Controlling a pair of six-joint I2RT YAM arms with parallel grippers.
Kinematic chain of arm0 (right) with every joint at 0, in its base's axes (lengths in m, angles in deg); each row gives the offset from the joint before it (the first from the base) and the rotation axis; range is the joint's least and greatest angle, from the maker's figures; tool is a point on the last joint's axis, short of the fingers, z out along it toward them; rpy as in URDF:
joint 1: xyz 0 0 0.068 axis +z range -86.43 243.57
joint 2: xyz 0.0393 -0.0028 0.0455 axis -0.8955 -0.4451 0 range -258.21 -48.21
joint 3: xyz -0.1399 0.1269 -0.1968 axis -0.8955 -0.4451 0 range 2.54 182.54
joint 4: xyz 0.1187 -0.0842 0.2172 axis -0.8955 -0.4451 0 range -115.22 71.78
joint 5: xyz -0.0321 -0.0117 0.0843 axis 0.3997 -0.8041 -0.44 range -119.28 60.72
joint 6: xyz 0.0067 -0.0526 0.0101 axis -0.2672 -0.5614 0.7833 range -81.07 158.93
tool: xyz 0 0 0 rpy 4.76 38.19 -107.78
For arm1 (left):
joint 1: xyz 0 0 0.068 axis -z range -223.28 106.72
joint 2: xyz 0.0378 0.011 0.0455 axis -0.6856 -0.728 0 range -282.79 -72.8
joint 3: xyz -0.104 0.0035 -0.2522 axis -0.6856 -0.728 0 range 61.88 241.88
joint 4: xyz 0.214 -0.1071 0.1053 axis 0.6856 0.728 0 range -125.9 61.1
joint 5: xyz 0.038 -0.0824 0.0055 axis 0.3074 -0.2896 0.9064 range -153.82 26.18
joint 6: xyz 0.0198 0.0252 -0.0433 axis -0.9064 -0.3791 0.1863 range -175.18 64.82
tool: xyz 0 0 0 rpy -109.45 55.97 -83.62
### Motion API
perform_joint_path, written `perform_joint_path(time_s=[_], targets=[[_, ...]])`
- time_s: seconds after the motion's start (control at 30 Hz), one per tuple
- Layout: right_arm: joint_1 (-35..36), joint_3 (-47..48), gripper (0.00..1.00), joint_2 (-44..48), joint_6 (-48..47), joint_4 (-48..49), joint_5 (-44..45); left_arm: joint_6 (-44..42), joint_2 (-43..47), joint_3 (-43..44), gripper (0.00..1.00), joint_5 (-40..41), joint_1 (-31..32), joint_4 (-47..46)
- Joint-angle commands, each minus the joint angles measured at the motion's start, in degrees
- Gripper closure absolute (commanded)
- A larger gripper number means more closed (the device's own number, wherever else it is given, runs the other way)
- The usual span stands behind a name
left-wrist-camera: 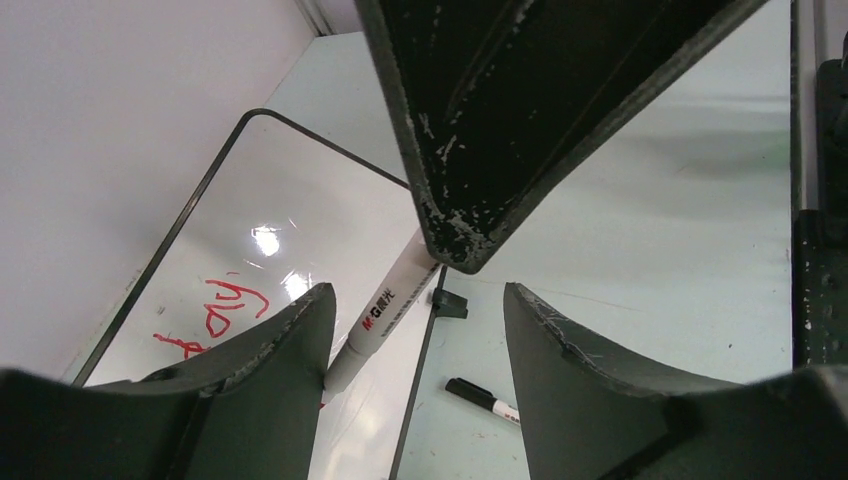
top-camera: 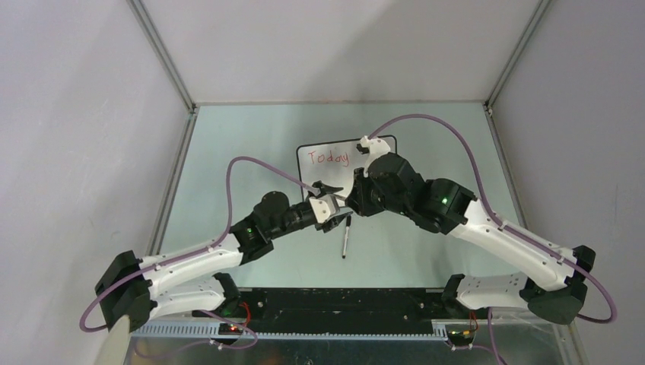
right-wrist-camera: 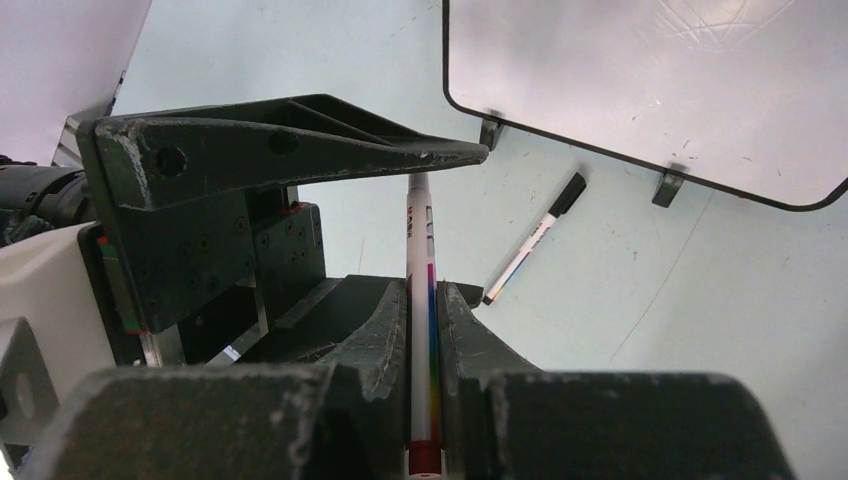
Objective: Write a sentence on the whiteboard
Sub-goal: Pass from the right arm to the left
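Observation:
The whiteboard (top-camera: 344, 169) lies flat mid-table, with the sentence's one red word "Today" (top-camera: 328, 157) near its far edge. My right gripper (right-wrist-camera: 425, 300) is shut on a white marker (right-wrist-camera: 420, 250) with a red end and a rainbow stripe, held over the board's near edge. In the left wrist view that marker (left-wrist-camera: 388, 305) slants down over the whiteboard (left-wrist-camera: 300, 220), and its tip is hidden behind my left finger. My left gripper (left-wrist-camera: 420, 335) stands open around it, jaws wide apart and not touching it. Part of the red writing (left-wrist-camera: 215, 312) shows there.
A black-capped marker (top-camera: 345, 237) lies loose on the table just in front of the board; it also shows as the loose marker (right-wrist-camera: 535, 238). The board's small black feet (right-wrist-camera: 668, 186) stick out at its near edge. The two grippers (top-camera: 344, 202) are close together.

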Motion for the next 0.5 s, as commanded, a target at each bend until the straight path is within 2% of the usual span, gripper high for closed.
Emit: perform_joint_path(time_s=[0.0, 0.13, 0.27, 0.33, 0.47], targets=[[-0.4, 0.4, 1.0, 2.0, 0.9, 7.9, 5.5, 3.8, -0.1, 0.4, 0.36, -2.9, 0.8, -2.4], [-0.3, 0.4, 1.0, 1.6, 0.6, 7.8, 4.7, 4.8, -0.2, 0.7, 0.44, -2.8, 0.9, -2.1], [-0.3, 0.4, 1.0, 1.5, 0.5, 7.7, 4.6, 6.6, -2.0, 3.4, 0.87, 0.6, 1.0, 0.3], [-0.3, 0.4, 1.0, 1.5, 0.5, 7.8, 4.5, 6.3, -3.1, 4.9, 0.93, 1.1, 0.9, 2.4], [-0.4, 0.4, 1.0, 1.7, 0.5, 7.6, 5.0, 6.6, -3.5, 4.2, 0.94, 0.4, 1.0, 0.9]])
